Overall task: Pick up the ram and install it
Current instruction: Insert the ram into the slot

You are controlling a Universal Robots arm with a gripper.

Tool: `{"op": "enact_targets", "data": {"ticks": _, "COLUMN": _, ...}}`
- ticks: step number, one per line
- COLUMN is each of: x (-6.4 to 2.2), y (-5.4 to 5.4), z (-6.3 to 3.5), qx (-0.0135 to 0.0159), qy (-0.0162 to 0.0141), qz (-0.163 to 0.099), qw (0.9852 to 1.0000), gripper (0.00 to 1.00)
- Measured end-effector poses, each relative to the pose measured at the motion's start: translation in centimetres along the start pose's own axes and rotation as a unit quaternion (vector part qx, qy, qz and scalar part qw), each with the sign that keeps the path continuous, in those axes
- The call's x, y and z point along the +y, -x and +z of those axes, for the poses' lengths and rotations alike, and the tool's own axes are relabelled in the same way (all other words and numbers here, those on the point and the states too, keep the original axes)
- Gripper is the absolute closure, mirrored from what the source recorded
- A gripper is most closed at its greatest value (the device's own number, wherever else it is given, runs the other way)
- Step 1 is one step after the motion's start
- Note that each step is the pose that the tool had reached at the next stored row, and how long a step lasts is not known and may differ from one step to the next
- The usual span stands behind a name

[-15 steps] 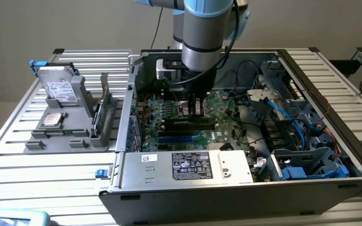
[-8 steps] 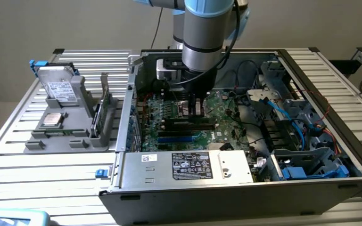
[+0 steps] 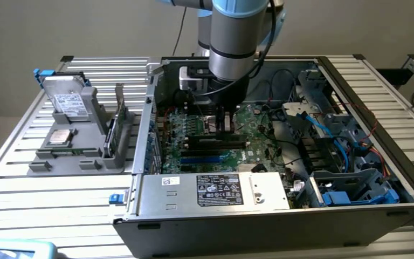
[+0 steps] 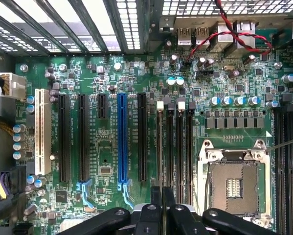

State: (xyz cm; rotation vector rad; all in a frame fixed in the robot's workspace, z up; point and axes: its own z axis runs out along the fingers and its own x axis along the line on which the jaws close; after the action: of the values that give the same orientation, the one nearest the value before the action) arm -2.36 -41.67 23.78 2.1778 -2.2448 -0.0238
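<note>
Seating well means holding the long, thin green ram stick [image 4: 159, 152] square over the farthest of 4 memory slots [image 4: 179, 147] from the silver processor socket [image 4: 233, 188], at the green motherboard's [image 4: 107, 147] middle. The black 2-finger gripper [image 4: 162, 190] looks clamped on it, fingers [image 4: 156, 197] nearly together; even downward pressure suits.

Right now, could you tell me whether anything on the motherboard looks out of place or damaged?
Nothing looks damaged, spilled or askew. The one oddity is the processor socket beside the memory slots: it sits empty with its contacts bare, and the gripper hangs close by.
</note>
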Motion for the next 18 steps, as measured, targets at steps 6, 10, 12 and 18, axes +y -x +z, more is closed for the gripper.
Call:
{"op": "enact_targets", "data": {"ticks": 6, "x": 0.01, "y": 0.06, "z": 0.28, "qx": 0.0001, "qy": 0.0, "qz": -0.001, "qw": 1.0, "gripper": 0.87}}
{"op": "enact_targets", "data": {"ticks": 10, "x": 0.06, "y": 0.21, "z": 0.32, "qx": 0.0, "qy": 0.0, "qz": -0.001, "qw": 1.0, "gripper": 0.87}}
{"op": "enact_targets", "data": {"ticks": 12, "x": 0.14, "y": 0.21, "z": 0.32, "qx": 0.0, "qy": 0.0, "qz": -0.001, "qw": 1.0, "gripper": 0.87}}
{"op": "enact_targets", "data": {"ticks": 18, "x": 0.24, "y": 0.21, "z": 0.32, "qx": 0.0001, "qy": 0.001, "qz": -0.001, "qw": 1.0, "gripper": 0.87}}
